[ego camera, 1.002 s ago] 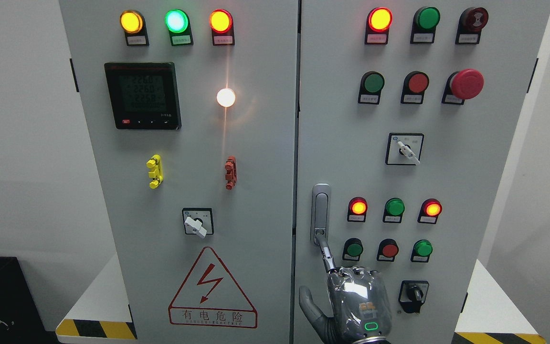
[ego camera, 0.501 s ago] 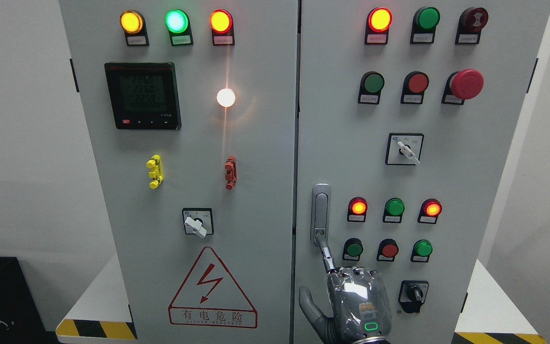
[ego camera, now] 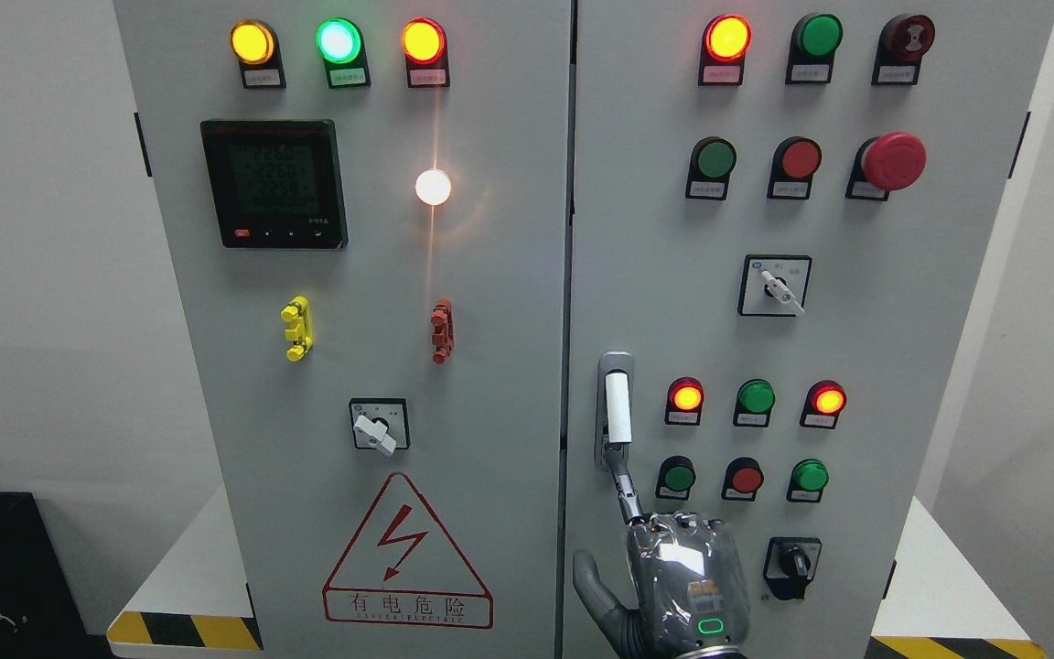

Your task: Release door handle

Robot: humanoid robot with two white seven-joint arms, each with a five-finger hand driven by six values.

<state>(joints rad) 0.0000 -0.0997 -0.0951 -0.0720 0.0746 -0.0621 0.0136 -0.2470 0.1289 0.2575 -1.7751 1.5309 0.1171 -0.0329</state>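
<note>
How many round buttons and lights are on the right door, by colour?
Green round buttons and lights: 5
Glowing red round lights: 3
Unlit red round buttons: 2
Big red mushroom button: 1
Dark red round buzzer: 1
Total: 12

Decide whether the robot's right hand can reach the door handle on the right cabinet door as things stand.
Probably yes. The right hand sits just below the door handle, and its extended index finger already meets the handle's lower end. Nothing lies between them.
</note>
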